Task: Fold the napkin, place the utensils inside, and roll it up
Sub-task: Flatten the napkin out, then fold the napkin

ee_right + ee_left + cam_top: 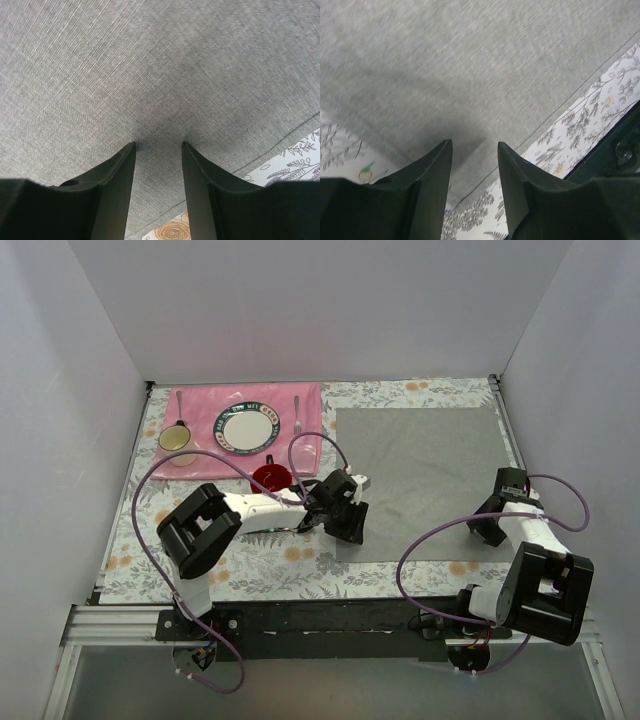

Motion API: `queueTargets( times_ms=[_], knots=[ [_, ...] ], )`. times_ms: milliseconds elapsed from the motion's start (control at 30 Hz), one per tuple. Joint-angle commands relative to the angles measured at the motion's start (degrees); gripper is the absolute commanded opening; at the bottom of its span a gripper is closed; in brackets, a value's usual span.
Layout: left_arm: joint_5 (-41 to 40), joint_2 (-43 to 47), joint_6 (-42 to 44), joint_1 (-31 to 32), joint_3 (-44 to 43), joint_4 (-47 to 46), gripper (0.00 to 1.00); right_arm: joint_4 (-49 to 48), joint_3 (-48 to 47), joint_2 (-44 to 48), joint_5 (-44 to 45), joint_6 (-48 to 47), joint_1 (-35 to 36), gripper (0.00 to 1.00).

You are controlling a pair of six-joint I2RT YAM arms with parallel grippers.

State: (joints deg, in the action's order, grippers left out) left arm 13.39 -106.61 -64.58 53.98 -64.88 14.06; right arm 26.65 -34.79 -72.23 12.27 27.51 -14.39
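Dark fingers (432,180) of left gripper (474,145) parted, tips down on napkin (470,75) close to its near left corner; nothing pinched. Right gripper (158,146) likewise agape, tips on the cloth just inside its near right edge. Napkin lies flat and unfolded on floral table cover (290,560), right of pink placemat (200,405). Step in hand, as I read it: the first fold. Close each jaw on the hem only, lift both corners evenly, and carry them toward the far edge with the cloth taut, or it will skew.
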Motion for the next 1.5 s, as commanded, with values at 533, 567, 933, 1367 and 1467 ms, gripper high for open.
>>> queueTargets(
  times_ms=[533,567,933,1367,1467],
  knots=[
    [1.6,9.3,-8.6,1.4,0.4,-2.6,0.45,-0.4,-4.2,4.0,-9.2,-3.8,12.2,0.50],
    [1.8,7.8,-8.5,1.5,0.1,-2.4,0.46,-0.5,-3.9,3.2,-10.5,-3.9,12.9,0.50],
    [-1.9,3.6,-9.5,2.2,4.3,-0.9,0.45,-5.0,5.0,1.7,-5.3,-0.1,12.2,0.48],
    [-2.7,17.5,-11.8,4.3,3.5,2.8,0.48,-1.9,3.9,11.6,-10.1,-2.8,9.8,0.49],
    [-4.1,22.2,-11.9,4.2,2.0,3.9,0.55,-3.4,4.8,16.1,-14.1,-4.3,12.4,0.53]
  ],
)
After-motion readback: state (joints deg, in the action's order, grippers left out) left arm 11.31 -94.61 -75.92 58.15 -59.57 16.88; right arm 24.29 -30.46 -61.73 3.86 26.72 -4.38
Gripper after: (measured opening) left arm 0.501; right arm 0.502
